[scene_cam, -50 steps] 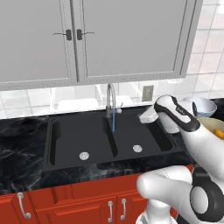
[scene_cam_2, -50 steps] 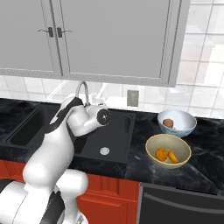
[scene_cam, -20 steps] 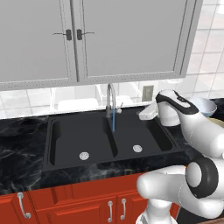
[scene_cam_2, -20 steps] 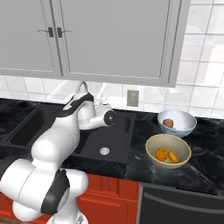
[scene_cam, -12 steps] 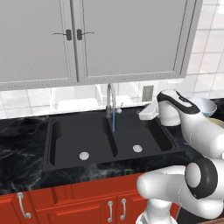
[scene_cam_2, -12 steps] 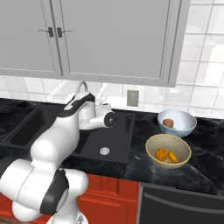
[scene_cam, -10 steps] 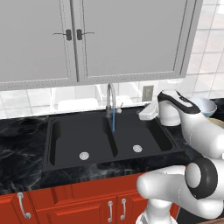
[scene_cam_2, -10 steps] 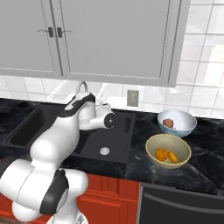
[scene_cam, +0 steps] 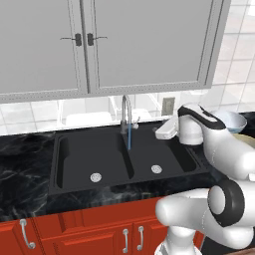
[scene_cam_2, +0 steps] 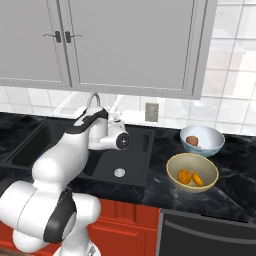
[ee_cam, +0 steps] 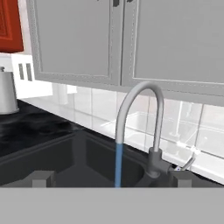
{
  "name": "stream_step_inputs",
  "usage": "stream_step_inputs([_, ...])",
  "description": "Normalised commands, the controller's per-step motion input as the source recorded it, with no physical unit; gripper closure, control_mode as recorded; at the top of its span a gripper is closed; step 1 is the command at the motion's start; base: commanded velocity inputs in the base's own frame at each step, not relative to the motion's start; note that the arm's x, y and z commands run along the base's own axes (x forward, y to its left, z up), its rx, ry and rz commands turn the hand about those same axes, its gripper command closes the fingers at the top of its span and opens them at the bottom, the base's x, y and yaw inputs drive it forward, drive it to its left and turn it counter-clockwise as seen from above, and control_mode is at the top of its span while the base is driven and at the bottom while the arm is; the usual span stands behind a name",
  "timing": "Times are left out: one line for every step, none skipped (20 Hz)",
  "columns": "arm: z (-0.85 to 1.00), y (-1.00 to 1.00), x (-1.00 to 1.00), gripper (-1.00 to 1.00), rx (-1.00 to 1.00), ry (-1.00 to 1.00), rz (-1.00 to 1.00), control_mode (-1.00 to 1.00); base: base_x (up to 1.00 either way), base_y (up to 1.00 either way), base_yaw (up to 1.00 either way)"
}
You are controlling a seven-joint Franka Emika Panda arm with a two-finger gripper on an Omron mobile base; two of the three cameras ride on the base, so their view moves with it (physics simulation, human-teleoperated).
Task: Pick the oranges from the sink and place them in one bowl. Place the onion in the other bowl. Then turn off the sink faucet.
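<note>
While water runs from the sink faucet (ee_cam: 139, 114), the end effector (ee_cam: 110, 177) hovers released — empty.

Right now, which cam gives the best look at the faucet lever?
Hand view: the sink faucet is close, with its small side lever sticking out at the base and the water stream running. Left base view shows the faucet small, lever hard to make out. Right base view: arm hides most of it.
</note>
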Motion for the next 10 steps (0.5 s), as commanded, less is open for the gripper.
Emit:
stream_step_inputs([-0.04,0.00,0.06,-1.00,0.00,0.00,0.00,-1.00,0.00,0.00,0.00])
stream_step_inputs([0.00,0.00,0.10,-1.00,0.00,0.00,0.00,-1.00,0.00,0.00,0.00])
stream_step_inputs([0.00,0.00,0.11,-1.00,0.00,0.00,0.00,-1.00,0.00,0.00,0.00])
stream_step_inputs([0.00,0.00,0.13,-1.00,0.00,0.00,0.00,-1.00,0.00,0.00,0.00])
stream_step_inputs([0.00,0.00,0.16,-1.00,0.00,0.00,0.00,-1.00,0.00,0.00,0.00])
stream_step_inputs([0.00,0.00,0.12,-1.00,0.01,0.00,0.00,-1.00,0.00,0.00,0.00])
stream_step_inputs([0.00,0.00,0.11,-1.00,0.02,0.00,0.00,-1.00,0.00,0.00,0.00])
stream_step_inputs([-0.02,0.00,0.09,-1.00,0.02,0.00,0.00,-1.00,0.00,0.00,0.00])
stream_step_inputs([-0.06,0.00,0.09,-1.00,0.02,0.00,0.00,-1.00,0.00,0.00,0.00])
stream_step_inputs([-0.08,0.00,0.13,-1.00,0.03,-0.01,0.00,-1.00,0.00,0.00,0.00])
